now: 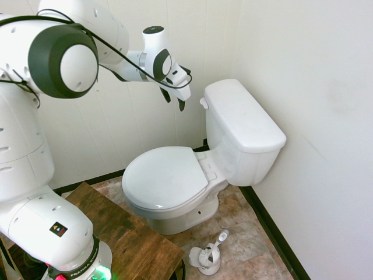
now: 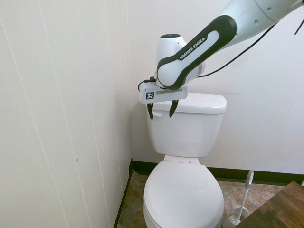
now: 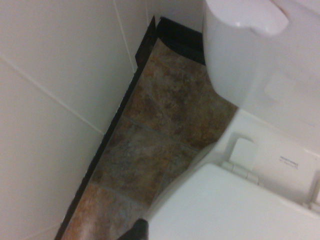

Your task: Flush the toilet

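Gripper (image 2: pixel 162 110) hanging spread and empty near flush lever (image 1: pixel 203 103), probably lining up for push. Toilet (image 1: pixel 165 178) sitting against wall (image 1: pixel 315 87), lid lying closed, tank leaving lever reachable on its front.

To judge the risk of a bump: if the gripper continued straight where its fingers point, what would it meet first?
Probably the floor tiles beside the toilet; the gripper points down, though depth is unclear and the closed lid's edge may catch it.
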Tool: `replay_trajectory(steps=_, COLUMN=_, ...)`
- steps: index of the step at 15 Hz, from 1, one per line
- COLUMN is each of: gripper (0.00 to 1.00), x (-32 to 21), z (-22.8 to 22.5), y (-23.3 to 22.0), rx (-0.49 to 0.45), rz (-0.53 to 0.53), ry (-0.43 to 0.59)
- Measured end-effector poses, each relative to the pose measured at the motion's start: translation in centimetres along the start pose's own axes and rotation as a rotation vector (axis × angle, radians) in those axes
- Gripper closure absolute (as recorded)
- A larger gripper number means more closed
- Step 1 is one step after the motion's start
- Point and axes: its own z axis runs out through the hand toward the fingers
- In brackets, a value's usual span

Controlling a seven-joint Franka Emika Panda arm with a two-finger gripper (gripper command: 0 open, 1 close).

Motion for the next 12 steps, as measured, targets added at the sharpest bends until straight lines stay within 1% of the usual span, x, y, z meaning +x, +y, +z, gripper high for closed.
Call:
replay_trajectory(steps=4, gripper=1.00, x=3.5, z=2.2, y=-3.4, rx=0.017, rz=0.057, ry=0.043)
replay_trajectory(steps=7, gripper=1.00, x=4.7, z=2.5, y=-5.3, rx=0.023, rz=0.081, ry=0.068)
replay_trajectory(steps=12, gripper=1.00, x=6.6, z=3.4, y=-6.4, rx=0.032, rz=0.122, ry=0.082)
